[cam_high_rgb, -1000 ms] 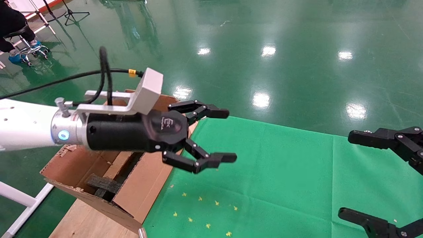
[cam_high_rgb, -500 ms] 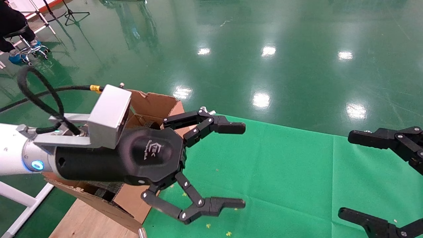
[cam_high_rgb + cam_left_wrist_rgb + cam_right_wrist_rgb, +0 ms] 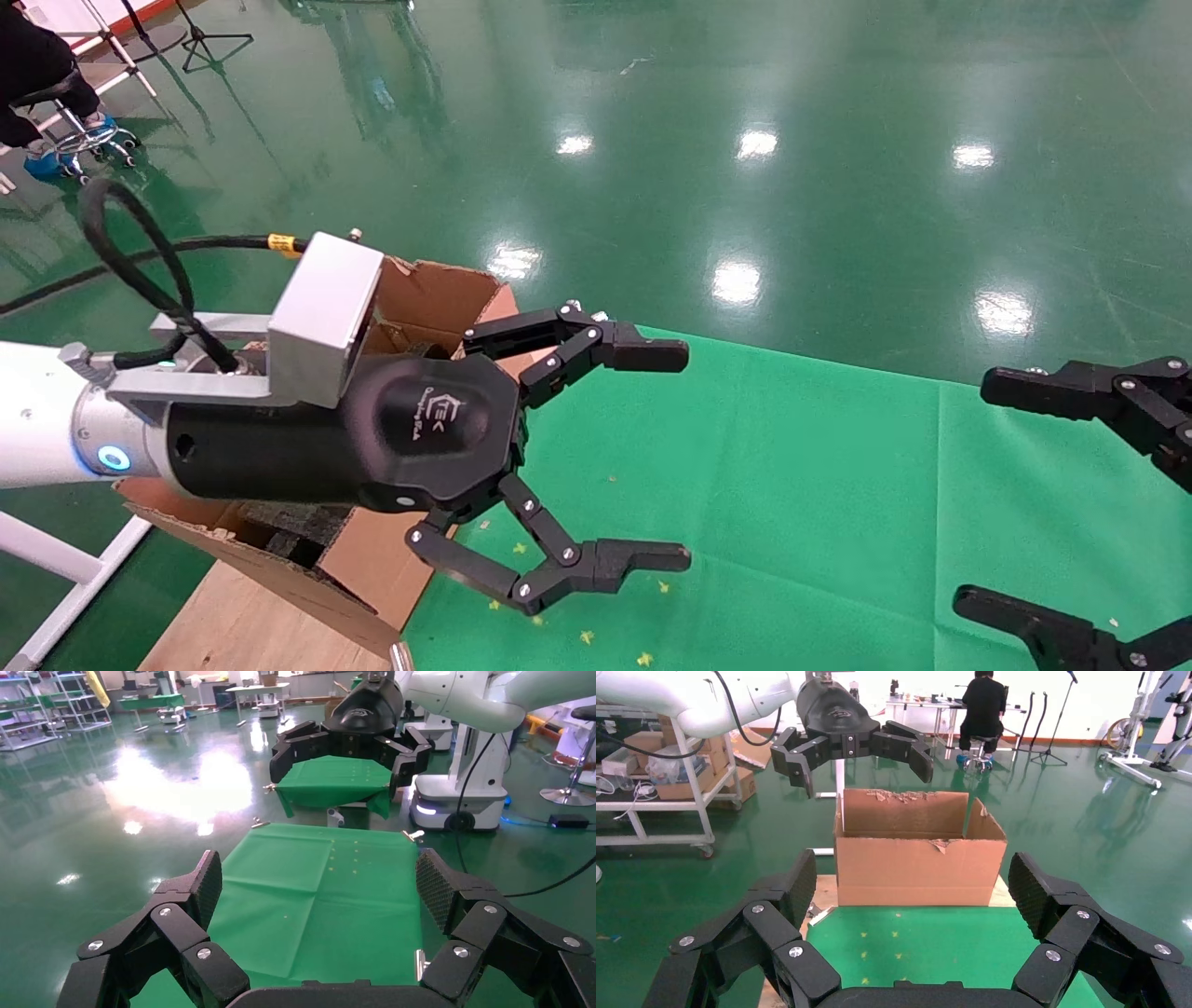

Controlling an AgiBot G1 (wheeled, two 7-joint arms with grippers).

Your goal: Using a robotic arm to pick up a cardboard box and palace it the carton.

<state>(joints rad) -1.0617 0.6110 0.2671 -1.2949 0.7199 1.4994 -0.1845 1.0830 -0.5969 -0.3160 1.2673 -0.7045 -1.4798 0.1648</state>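
Note:
The carton (image 3: 438, 294) stands left of the green-clothed table (image 3: 792, 485), flaps up, with black foam (image 3: 289, 527) inside. The right wrist view shows it whole (image 3: 916, 867). My left gripper (image 3: 686, 457), on the white arm, hangs open and empty over the table's left edge beside the carton. It also shows in the right wrist view (image 3: 862, 766), above the carton. Its own view (image 3: 320, 888) shows only bare green cloth between the jaws. My right gripper (image 3: 973, 492) is open and empty at the table's right side. The small cardboard box is not on the table.
The carton rests on a wooden board (image 3: 233, 624) beside a white frame (image 3: 56, 559). Small yellow marks (image 3: 587, 638) dot the cloth near the front. A seated person (image 3: 982, 706) and a shelf cart (image 3: 666, 776) stand far off on the shiny green floor.
My left gripper has come up and toward the camera beside the carton, turned, and its jaws have stayed wide open. In the last half second it barely moved. The right gripper has not moved.

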